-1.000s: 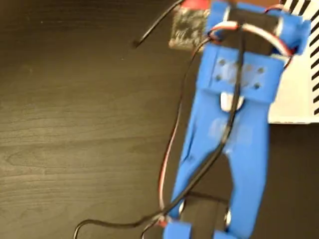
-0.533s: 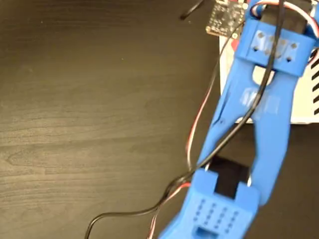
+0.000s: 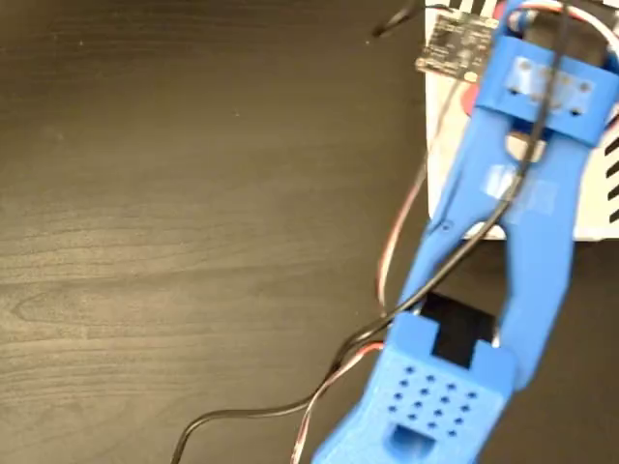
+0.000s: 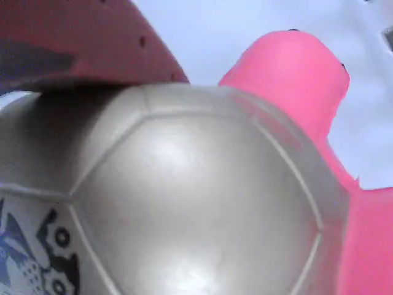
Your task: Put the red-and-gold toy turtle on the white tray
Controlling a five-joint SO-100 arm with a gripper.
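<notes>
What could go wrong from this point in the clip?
The turtle fills the wrist view with pale surface behind it, so it may be over the white tray, but neither view shows whether it rests there; an early release could drop it. The blue arm hides most of the tray in the fixed view, so the turtle might land near an edge. Loose wires hang beside the arm and could snag.

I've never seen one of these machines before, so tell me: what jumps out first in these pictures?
In the fixed view, a bright blue robot arm stretches from the bottom up to the top right of a dark wooden table, trailing loose wires, and covers part of a white tray with black stripes. The wrist view is filled by a toy turtle seen very close: a shiny shell with pink parts at the right, over a pale surface.
</notes>
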